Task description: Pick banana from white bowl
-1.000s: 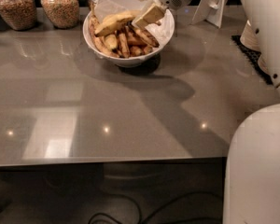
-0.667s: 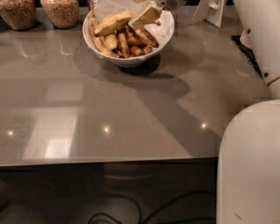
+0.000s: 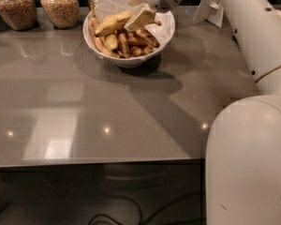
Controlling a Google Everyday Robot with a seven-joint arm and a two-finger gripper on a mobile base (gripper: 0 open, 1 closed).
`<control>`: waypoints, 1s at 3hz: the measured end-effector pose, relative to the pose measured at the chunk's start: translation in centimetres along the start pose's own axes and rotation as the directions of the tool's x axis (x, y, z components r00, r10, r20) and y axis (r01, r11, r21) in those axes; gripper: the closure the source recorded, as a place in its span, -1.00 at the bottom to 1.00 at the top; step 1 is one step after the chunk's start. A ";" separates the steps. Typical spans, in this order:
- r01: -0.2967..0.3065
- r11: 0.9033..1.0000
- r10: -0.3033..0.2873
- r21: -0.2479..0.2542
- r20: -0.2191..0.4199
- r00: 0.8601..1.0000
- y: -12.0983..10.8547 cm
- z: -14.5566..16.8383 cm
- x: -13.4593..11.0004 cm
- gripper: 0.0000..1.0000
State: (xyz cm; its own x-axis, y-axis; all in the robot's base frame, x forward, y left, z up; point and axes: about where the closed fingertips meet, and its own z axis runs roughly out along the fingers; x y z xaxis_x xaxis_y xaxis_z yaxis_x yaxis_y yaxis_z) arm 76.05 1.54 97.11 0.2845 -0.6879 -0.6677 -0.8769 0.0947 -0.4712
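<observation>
My claw [image 3: 139,4] hangs open, empty, over the 1 o'clock side of the white bowl [image 3: 131,62]; closing off-centre could squirt the banana [image 3: 111,23] toward 9 o'clock, onto the bench [image 3: 84,102].

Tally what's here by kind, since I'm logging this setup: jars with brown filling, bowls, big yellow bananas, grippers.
Jars with brown filling: 2
White bowl: 1
Big yellow banana: 1, in the bowl
Gripper: 1, over the bowl by the banana
Total: 5
</observation>
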 end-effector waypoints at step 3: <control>-0.001 0.999 -0.001 -0.042 -0.033 0.999 0.4 3.0 0.6 -0.08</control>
State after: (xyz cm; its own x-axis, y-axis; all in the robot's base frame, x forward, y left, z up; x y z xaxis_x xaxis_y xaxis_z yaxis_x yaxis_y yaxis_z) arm 77.02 3.30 94.78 0.2718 -0.7117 -0.6478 -0.8928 0.0647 -0.4458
